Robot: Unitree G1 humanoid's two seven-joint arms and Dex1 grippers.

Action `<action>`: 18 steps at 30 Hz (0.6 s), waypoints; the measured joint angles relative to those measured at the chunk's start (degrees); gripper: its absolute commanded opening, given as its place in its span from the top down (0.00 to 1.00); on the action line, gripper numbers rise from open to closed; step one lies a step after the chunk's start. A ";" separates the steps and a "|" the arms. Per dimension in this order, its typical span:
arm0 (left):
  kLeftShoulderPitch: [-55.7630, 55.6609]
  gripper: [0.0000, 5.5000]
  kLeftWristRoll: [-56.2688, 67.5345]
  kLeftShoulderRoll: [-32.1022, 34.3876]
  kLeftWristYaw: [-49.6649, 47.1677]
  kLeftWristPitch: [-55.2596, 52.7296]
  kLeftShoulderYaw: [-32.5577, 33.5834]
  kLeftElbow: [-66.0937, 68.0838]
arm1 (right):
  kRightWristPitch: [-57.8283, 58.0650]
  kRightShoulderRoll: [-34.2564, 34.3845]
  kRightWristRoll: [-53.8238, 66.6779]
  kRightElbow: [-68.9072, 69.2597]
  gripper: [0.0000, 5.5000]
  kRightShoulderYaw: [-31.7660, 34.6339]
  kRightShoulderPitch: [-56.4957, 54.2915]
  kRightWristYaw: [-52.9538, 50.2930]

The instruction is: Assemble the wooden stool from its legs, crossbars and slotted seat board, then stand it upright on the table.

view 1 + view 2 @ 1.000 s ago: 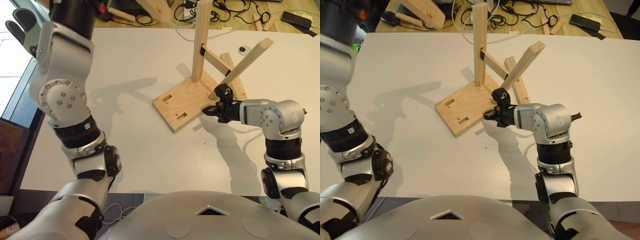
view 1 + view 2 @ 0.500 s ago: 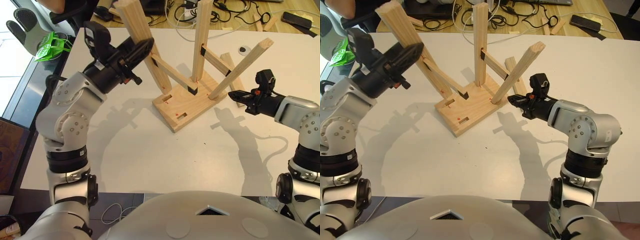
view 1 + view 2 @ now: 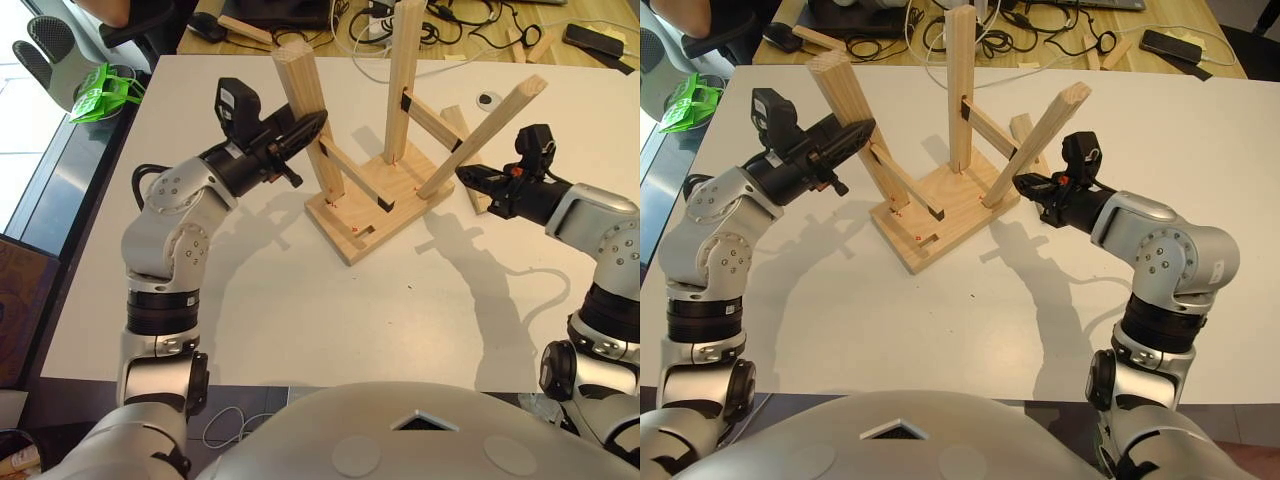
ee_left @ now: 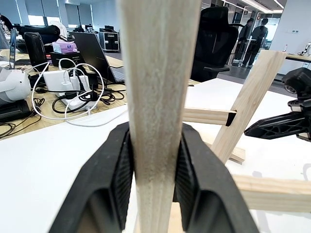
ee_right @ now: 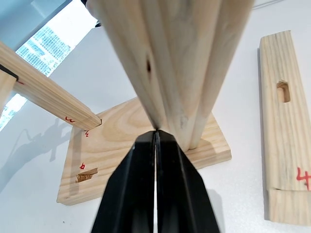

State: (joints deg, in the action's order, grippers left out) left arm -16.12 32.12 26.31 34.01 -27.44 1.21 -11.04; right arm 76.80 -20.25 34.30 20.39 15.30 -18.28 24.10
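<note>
Where left hand (image 3: pixel 308 130) clamps leg (image 3: pixel 300 82), its foot unclear.

Bright, even overhead light falls on the white rectangular table (image 3: pixel 300 310), where soft-edged grey shadows spread to the near and left sides of the flat pale wooden seat board (image 3: pixel 400 200) and the tilted pale wooden leg (image 3: pixel 308 115). In the right wrist view daylight from a window (image 5: pixel 43 39) washes out almost to white, and in the left wrist view long ceiling light strips (image 4: pixel 245 5) glow in the office behind.

Loose leg (image 3: pixel 1020 127) lies partly hidden behind slanted leg (image 3: pixel 1045 135).
</note>
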 measured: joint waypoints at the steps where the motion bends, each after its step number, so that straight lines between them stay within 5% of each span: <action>1: 0.07 0.81 -0.15 -0.32 0.01 0.35 0.02 0.18 | -0.17 0.00 0.15 -0.02 1.00 -0.04 0.00 0.00; 18: 6.75 0.81 -1.73 -1.49 -3.84 0.05 -0.69 -7.96 | -5.59 -0.03 0.07 -1.63 1.00 0.18 -0.70 -1.90</action>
State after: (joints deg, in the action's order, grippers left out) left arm -9.37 30.39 24.82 30.17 -27.38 0.52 -19.00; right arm 71.21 -20.28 34.38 18.76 15.49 -18.98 22.20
